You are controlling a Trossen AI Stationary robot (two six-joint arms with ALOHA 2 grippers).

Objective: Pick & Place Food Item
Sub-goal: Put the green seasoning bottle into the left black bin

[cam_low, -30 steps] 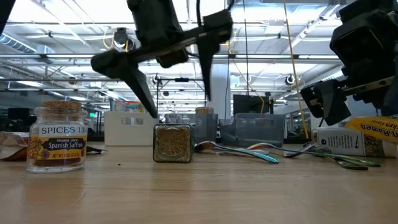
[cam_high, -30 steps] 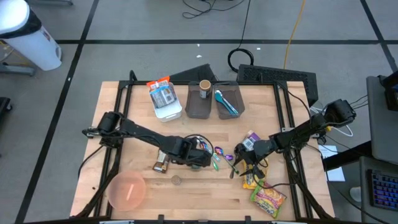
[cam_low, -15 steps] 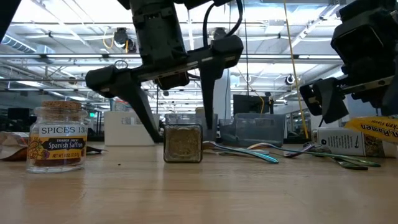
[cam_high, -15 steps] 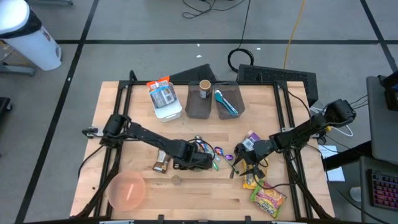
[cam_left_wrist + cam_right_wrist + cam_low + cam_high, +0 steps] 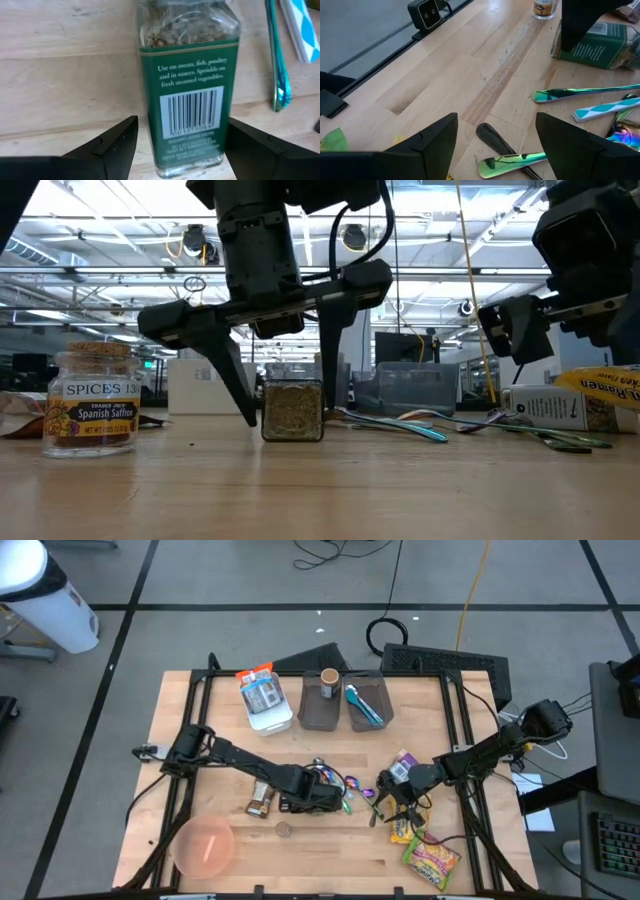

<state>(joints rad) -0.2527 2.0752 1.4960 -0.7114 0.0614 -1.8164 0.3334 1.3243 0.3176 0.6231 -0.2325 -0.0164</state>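
A glass herb jar with a green label (image 5: 187, 100) lies on its side on the wooden table (image 5: 330, 860), and the low view shows it end-on (image 5: 292, 412). My left gripper (image 5: 182, 122) is open and low over the table, one finger on each side of the jar. It also shows in the high view (image 5: 318, 798) at the table's middle. My right gripper (image 5: 385, 802) is open and empty above several spoons (image 5: 580, 92), to the right of the jar. My left gripper comes at the jar from nearly straight above, its fingers at the jar's two long sides near the bottom end. One finger (image 5: 250, 145) stands close against the jar's side (image 5: 222, 140), and I cannot tell whether it touches. The jar lies on the table.
A saffron jar (image 5: 90, 405) stands to the left of the herb jar. A pink bowl (image 5: 205, 845) sits at the near left and ramen packets (image 5: 430, 860) at the near right. Two grey bins (image 5: 345, 700) and a white tub (image 5: 268, 705) stand at the back.
My left gripper has come down, open, until its fingers stand on either side of the herb jar. The jar has shifted a little toward the table's right and still lies on its side. My right gripper has kept still.
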